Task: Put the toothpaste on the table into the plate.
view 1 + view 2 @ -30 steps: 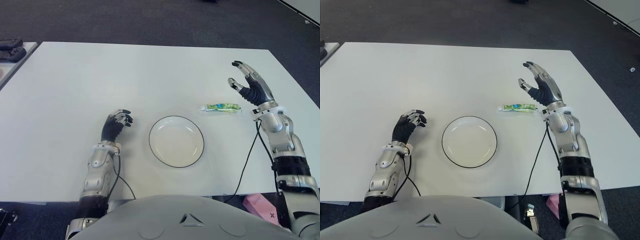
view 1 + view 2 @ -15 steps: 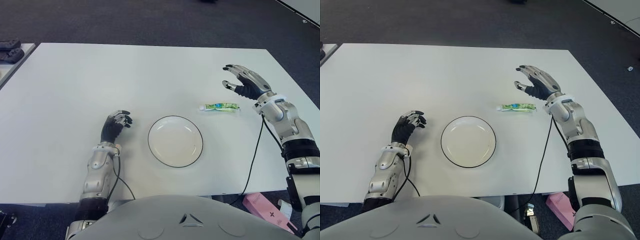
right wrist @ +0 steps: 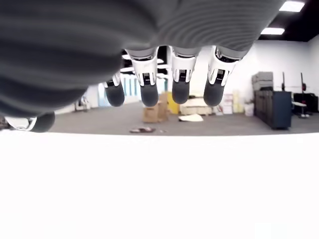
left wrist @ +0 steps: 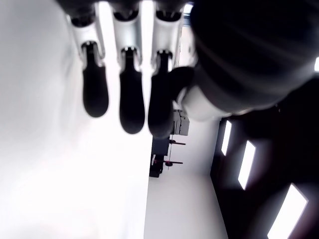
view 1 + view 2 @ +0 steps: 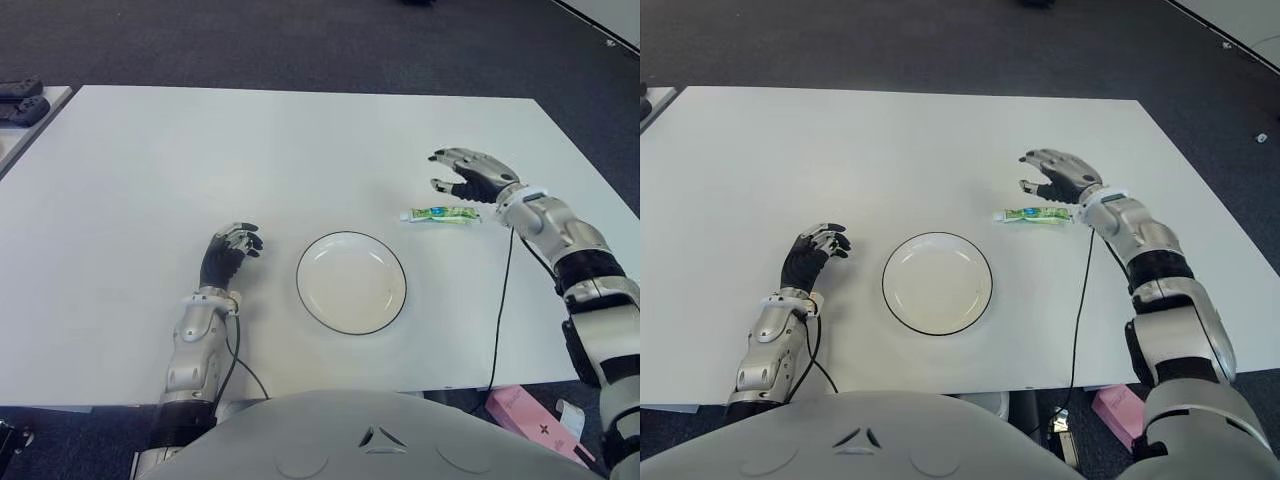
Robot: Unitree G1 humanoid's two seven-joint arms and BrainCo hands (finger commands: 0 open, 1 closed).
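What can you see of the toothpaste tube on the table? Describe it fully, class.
The small green-and-white toothpaste tube lies flat on the white table, its long axis running left to right, with a white cap end toward the round white black-rimmed plate. It sits apart from the plate, to its right and farther back. The right hand hovers open just behind it, not gripping it.

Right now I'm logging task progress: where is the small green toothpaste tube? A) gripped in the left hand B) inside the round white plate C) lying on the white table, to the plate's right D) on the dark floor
C: the green toothpaste tube lies on the white table, right of the black-rimmed white plate, with the open right hand just beyond it, holding nothing.
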